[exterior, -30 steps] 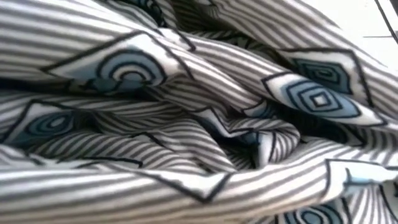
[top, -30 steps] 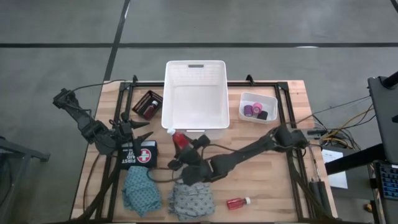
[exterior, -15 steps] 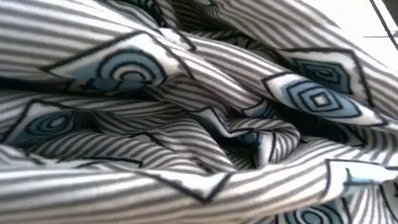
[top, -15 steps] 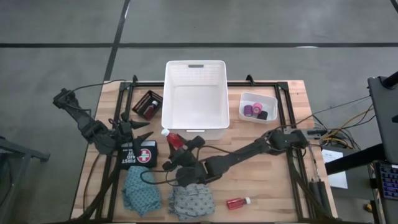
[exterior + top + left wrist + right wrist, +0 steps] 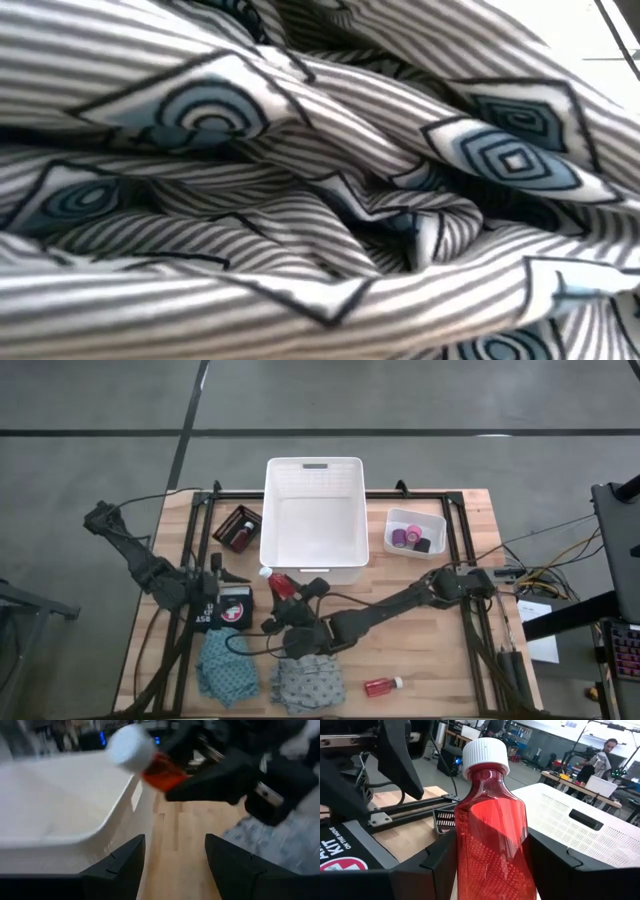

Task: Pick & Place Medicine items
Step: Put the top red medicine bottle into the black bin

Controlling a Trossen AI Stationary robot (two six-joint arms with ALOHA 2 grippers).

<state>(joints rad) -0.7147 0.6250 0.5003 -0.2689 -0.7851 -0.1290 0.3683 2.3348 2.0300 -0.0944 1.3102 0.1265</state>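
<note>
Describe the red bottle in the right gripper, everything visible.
The red bottle is clear red plastic with a ribbed white screw cap and flat shoulders narrowing to a short neck. The right gripper is shut on its body, one finger on each side. In the high view it is just in front of the white bin's near edge, cap pointing toward the bin. No label shows.

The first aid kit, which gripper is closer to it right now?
Left. The left gripper sits right over the first aid kit's top edge. The right gripper is off to the kit's right, fingers shut on a red bottle.
</note>
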